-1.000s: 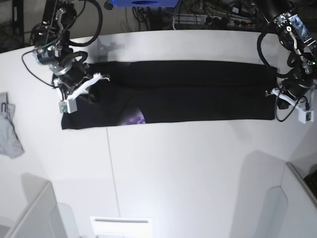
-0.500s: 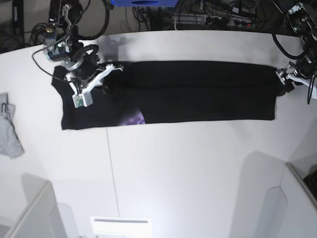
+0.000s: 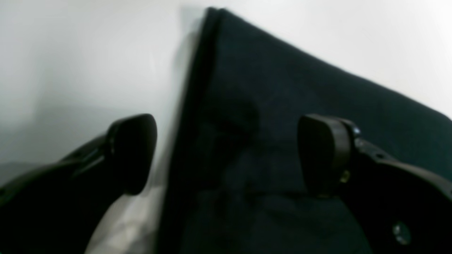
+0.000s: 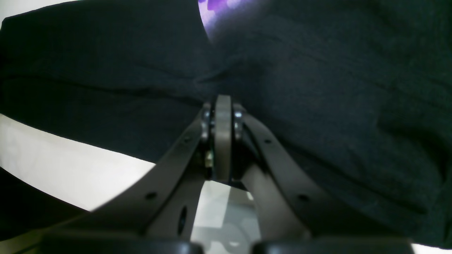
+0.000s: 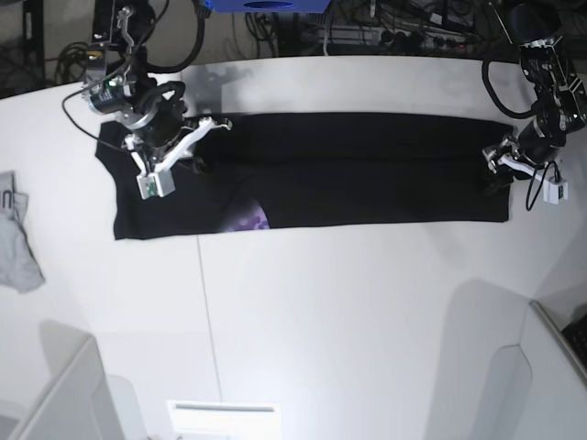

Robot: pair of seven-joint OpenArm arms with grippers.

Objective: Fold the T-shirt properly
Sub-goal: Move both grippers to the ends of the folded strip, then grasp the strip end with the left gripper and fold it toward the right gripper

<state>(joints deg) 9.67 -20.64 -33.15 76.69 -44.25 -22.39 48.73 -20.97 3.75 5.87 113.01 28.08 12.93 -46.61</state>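
The black T-shirt (image 5: 367, 165) lies as a long folded strip across the far half of the white table (image 5: 348, 312), with a patch of purple print (image 5: 248, 220) showing at its front edge. My left gripper (image 5: 497, 170) (image 3: 227, 155) is open over the strip's right end, one finger above the table, the other above the cloth (image 3: 282, 106). It holds nothing. My right gripper (image 5: 191, 163) (image 4: 223, 106) is shut at the strip's left end, tips well above the cloth (image 4: 317, 106).
A small light grey cloth (image 5: 18, 243) lies at the table's left edge. Grey panels stand at the front left (image 5: 64, 394) and front right (image 5: 541, 367). A white slotted block (image 5: 225, 417) sits at the front edge. Cables and a blue box (image 5: 266, 5) lie behind the table.
My left gripper opened, swung away and came back over the shirt's right end. My right arm shifted right over the left end, still shut.
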